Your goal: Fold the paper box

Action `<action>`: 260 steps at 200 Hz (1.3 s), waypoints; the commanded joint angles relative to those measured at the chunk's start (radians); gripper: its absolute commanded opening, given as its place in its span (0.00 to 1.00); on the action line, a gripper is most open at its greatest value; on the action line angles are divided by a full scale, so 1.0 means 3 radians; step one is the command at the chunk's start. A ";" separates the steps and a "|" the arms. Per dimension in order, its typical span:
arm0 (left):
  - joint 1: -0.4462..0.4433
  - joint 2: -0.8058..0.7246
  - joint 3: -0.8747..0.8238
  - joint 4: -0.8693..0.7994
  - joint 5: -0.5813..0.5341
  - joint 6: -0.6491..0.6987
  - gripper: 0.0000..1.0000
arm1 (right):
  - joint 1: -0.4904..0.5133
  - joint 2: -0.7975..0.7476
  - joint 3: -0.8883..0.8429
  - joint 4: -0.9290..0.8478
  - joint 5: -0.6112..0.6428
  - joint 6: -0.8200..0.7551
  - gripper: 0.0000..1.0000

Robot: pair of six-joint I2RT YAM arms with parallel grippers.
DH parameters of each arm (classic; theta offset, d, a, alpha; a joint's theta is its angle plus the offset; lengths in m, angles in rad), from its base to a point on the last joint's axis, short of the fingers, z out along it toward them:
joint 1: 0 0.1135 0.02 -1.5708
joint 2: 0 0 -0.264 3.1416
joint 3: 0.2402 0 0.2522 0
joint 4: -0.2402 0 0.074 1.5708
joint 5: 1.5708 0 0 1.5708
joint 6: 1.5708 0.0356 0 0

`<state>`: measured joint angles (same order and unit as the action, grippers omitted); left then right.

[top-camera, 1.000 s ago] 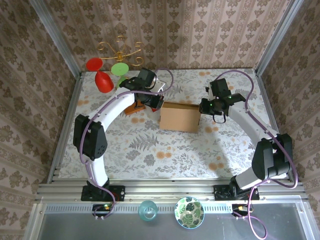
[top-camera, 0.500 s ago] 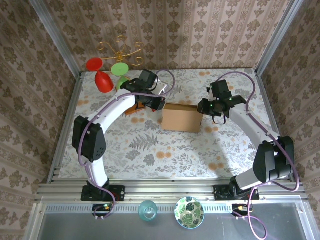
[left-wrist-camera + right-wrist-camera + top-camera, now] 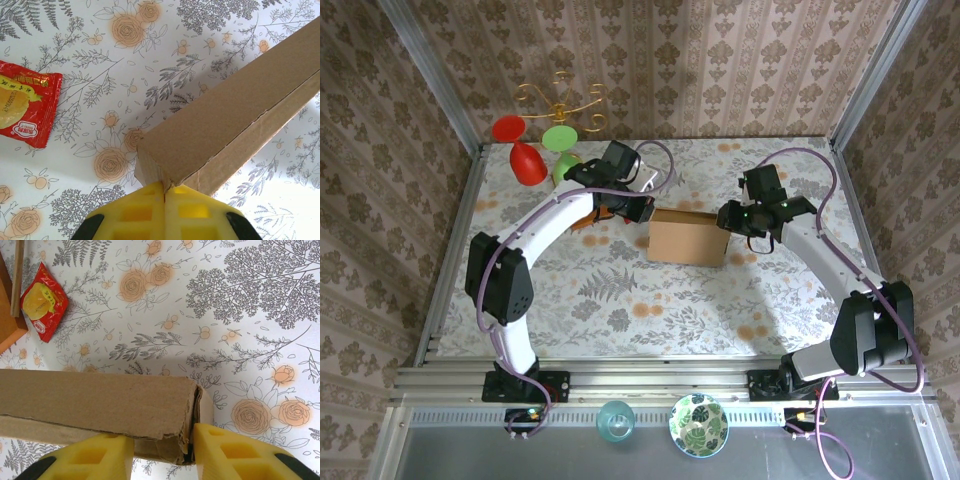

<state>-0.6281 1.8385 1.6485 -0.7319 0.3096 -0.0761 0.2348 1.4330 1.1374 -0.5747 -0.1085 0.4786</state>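
Observation:
The paper box (image 3: 687,237) is a brown cardboard block in the middle of the floral table, folded up into a box shape still open along its top. My left gripper (image 3: 638,208) is at its far left corner. In the left wrist view the yellow fingers (image 3: 130,212) meet with the corner of the box (image 3: 230,110) nipped in the seam between them. My right gripper (image 3: 728,222) is at the box's right end. In the right wrist view its fingers (image 3: 227,452) sit on either side of the ragged end of the box (image 3: 95,400).
A red-yellow packet (image 3: 22,107) lies on the table left of the box, beside an orange-brown wooden board (image 3: 7,315). Red and green cups (image 3: 528,160) on a gold stand sit at the back left. A bowl (image 3: 699,424) and a glass (image 3: 616,421) stand in front of the arm bases.
The box has slid slightly to the right, and both grippers have moved with it, the left staying shut on its end while the right has opened partway.

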 commanded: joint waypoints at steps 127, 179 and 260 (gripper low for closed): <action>-0.0023 0.0046 0.0372 -0.0401 0.0087 -0.0316 0.07 | 0.0036 -0.0011 -0.0144 -0.0109 0.0228 -0.0043 0.32; -0.0013 0.0167 0.0623 -0.0651 0.0125 -0.0411 0.07 | 0.0118 0.0035 -0.0105 -0.0158 0.0268 -0.0115 0.32; -0.0001 0.0304 0.0870 -0.0848 0.0169 -0.0546 0.07 | 0.0265 0.0080 -0.0098 -0.0225 0.0421 -0.0208 0.34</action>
<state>-0.6312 1.9148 1.8614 -0.9546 0.3214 -0.2096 0.2909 1.4269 1.1191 -0.5720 -0.0105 0.4435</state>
